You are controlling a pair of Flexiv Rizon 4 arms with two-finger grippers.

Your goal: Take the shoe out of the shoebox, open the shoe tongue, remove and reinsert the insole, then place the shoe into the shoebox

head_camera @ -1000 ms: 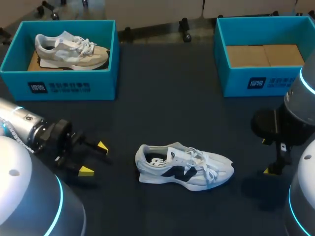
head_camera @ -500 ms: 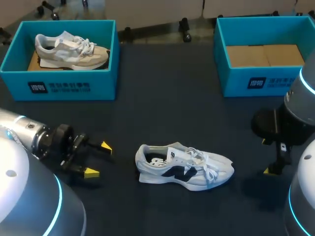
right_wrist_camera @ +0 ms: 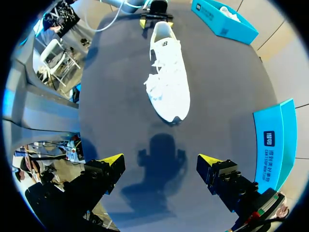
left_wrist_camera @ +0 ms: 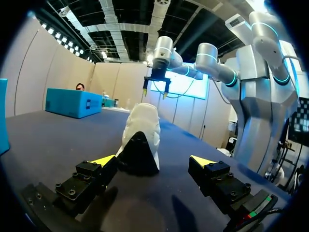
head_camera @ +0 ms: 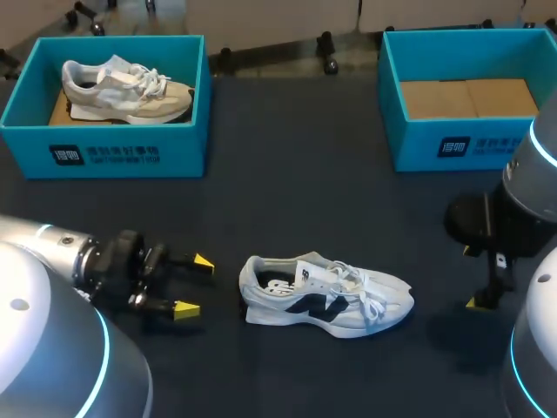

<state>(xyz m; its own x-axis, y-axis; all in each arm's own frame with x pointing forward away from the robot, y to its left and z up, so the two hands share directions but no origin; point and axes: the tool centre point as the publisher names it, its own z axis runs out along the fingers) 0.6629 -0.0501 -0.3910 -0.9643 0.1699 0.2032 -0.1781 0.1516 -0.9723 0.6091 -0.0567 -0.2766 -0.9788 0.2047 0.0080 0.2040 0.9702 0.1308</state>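
Though barely visible overhead, right end effector [right_wrist_camera: 159,158] wide open, empty; left end effector [head_camera: 195,285] likewise, near shoe [head_camera: 326,300].

Tabletop [head_camera: 296,209] separates the left hand [head_camera: 195,286] from the shoe [head_camera: 326,296]; left shoebox [head_camera: 113,157] and right shoebox [head_camera: 452,148] stand well apart.

We judge this robotics lab, staged test bench. We see dark table [head_camera: 296,200], teal left shoebox [head_camera: 122,155] far left, matching right shoebox [head_camera: 452,146] far right, our left arm [head_camera: 52,239] and right arm [head_camera: 531,196] with glowing cyan rings near.
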